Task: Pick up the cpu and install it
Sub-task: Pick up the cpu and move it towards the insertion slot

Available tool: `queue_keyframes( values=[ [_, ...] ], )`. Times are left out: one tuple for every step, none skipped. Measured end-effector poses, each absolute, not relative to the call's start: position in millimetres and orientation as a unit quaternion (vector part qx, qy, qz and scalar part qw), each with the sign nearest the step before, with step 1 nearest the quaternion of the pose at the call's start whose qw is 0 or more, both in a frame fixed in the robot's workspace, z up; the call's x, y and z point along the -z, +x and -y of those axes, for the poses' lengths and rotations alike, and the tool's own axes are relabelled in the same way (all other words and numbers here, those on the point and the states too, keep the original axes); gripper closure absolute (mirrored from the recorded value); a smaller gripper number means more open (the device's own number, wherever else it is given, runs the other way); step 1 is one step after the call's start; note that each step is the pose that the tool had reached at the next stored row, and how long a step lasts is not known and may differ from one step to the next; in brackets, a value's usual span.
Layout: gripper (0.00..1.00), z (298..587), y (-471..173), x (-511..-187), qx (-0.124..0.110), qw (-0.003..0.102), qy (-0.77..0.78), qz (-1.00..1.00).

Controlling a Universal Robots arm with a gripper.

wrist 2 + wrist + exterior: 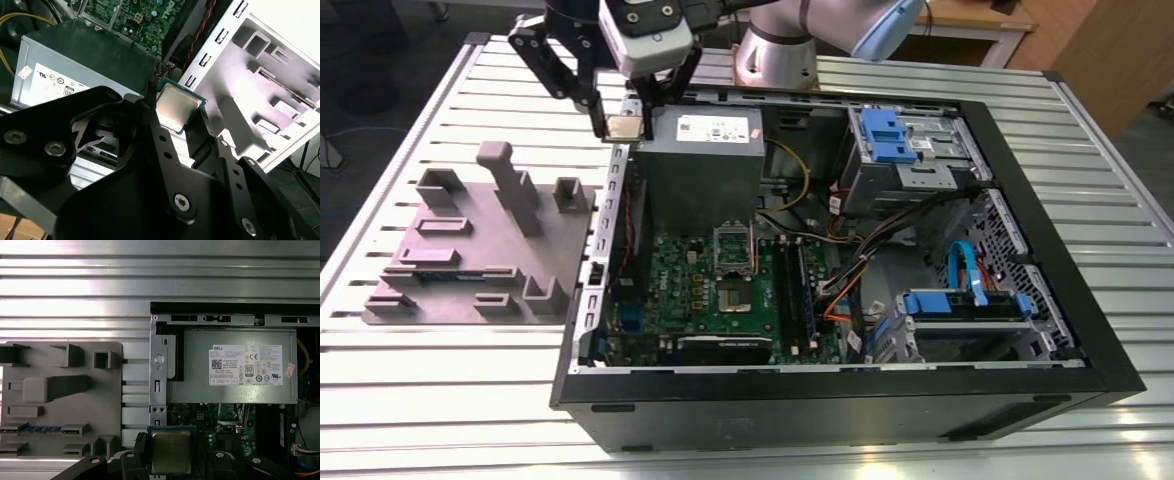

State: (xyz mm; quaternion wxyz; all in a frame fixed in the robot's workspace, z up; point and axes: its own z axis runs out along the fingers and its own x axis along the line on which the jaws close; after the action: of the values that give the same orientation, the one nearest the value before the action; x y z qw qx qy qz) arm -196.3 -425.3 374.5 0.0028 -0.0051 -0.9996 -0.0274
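Note:
My gripper is shut on the cpu, a small square chip with a shiny metal top. It hangs in the air over the back left corner of the open computer case, beside the grey power supply box. In both wrist views the cpu sits clamped by its edges between the black fingers. The green motherboard lies on the case floor, with its socket uncovered and the retention frame swung up.
A grey fixture block with slots and posts stands on the slatted table at the exterior view's left of the case. The black case wall, drive cages, blue cables and memory sticks surround the board.

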Motion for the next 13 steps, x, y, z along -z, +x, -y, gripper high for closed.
queue_keyframes(
  values=[
    [0.53, 425.3, -195.7, -374.5, 0.027, 0.003, -0.005, 1.000],
    [0.53, 425.4, -195.2, -374.5, 0.027, 0.003, -0.005, 1.000],
    [0.53, 425.4, -194.7, -374.5, 0.027, 0.003, -0.005, 1.000],
    [0.53, 425.3, -194.2, -374.5, 0.027, 0.003, -0.005, 1.000],
    [0.53, 425.3, -193.7, -374.5, 0.027, 0.003, -0.005, 1.000],
    [0.53, 425.4, -193.2, -374.5, 0.027, 0.003, -0.005, 1.000],
    [0.53, 425.4, -192.7, -374.5, 0.027, 0.003, -0.005, 1.000],
    [0.53, 425.3, -192.3, -374.5, 0.027, 0.003, -0.005, 1.000],
    [0.53, 425.3, -191.8, -374.5, 0.027, 0.003, -0.005, 1.000],
    [0.53, 425.3, -191.4, -374.5, 0.027, 0.003, -0.005, 1.000],
    [0.53, 425.3, -190.9, -374.5, 0.027, 0.003, -0.005, 1.000],
    [0.53, 425.3, -190.4, -374.5, 0.027, 0.003, -0.005, 1.000],
    [0.53, 425.3, -189.9, -374.5, 0.027, 0.003, -0.005, 1.000]
  ],
)
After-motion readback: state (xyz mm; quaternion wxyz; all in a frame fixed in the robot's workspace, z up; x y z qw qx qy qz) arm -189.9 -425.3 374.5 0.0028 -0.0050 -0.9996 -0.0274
